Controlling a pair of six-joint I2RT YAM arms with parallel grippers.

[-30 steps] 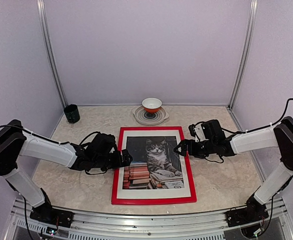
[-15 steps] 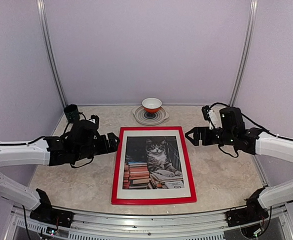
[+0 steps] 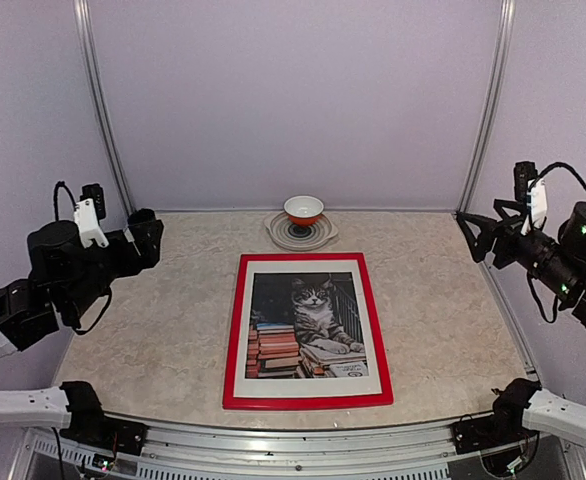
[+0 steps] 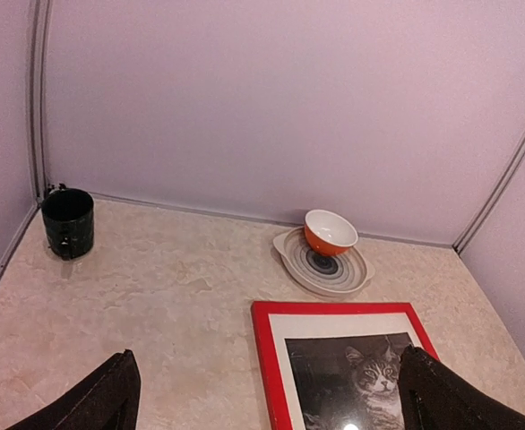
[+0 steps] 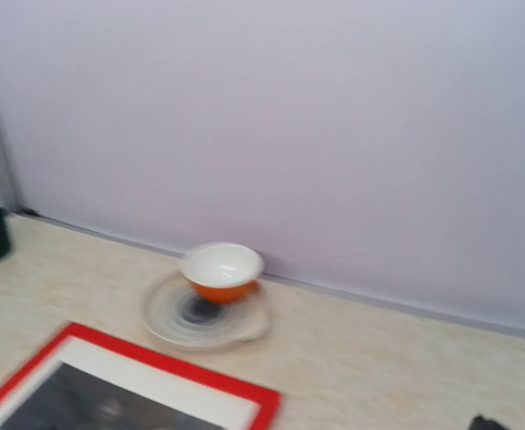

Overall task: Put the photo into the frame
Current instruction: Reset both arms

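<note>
Centre picture, on desk [image 3: 443, 330]: photo [image 3: 308, 325] seated inside frame [image 3: 306, 401], apparently done, so left gripper [image 3: 141, 238] and right gripper [image 3: 479, 238] hang wide, empty.

Both arms are bent and held high at the outer sides, the left end effector [image 3: 147, 238] and right end effector [image 3: 472, 238] spread wide, empty, facing inward
</note>
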